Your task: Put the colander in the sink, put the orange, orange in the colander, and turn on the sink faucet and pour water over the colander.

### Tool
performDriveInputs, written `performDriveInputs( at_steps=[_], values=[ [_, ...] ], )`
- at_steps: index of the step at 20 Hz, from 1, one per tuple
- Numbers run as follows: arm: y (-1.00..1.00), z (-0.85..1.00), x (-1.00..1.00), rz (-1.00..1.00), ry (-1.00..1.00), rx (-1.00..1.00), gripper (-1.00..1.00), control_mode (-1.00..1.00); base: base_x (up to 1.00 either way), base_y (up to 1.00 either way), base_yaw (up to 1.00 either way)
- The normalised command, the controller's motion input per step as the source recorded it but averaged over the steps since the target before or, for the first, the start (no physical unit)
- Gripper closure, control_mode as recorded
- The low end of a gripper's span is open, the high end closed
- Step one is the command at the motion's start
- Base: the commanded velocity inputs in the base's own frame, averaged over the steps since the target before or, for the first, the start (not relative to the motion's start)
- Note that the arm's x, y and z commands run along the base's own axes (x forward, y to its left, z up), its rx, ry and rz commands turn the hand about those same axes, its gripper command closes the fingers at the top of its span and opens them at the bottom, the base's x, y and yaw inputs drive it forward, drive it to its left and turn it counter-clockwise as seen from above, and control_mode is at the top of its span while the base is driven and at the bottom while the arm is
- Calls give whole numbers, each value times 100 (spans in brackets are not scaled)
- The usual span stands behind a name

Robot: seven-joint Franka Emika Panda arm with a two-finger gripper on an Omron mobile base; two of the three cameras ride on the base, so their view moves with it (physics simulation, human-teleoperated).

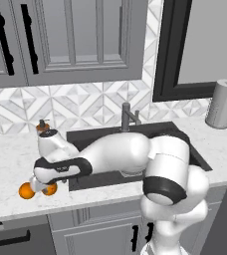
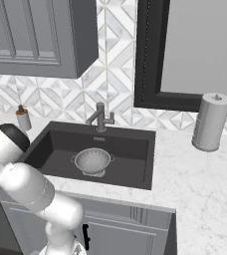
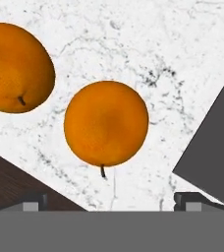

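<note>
Two oranges lie on the white marble counter left of the sink point(image 1: 185, 142). In the hand view one orange point(image 3: 106, 123) sits centred just above my fingertips point(image 3: 34, 202), and the other orange point(image 3: 13, 66) lies at the upper left. My gripper point(image 3: 111, 202) is open, its tips spread wider than the centred fruit and apart from it. From the left base the gripper point(image 1: 41, 188) hangs low over the oranges point(image 1: 26, 191) point(image 1: 50, 189). The colander point(image 2: 92, 161) stands upright on the sink floor point(image 2: 130, 154). The faucet point(image 2: 100, 118) has no water running.
A soap dispenser point(image 1: 42, 127) stands at the back left of the sink, and a paper towel roll point(image 2: 211, 122) is on the right counter. The counter's front edge point(image 3: 30, 172) runs close to the oranges; the sink's corner point(image 3: 212, 147) is to their right.
</note>
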Motion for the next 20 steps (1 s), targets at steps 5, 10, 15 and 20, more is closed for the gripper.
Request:
performDriveInputs(
  at_steps=[5,10,15,20],
  values=[
    [6,-5,28,0,0,0,-100,-100,0,0,0],
    [9,-13,16,0,0,0,-100,-100,0,0,0],
    [16,-23,1,0,0,0,-100,-100,0,0,0],
    [9,-17,0,0,0,0,-100,-100,0,0,0]
  ],
)
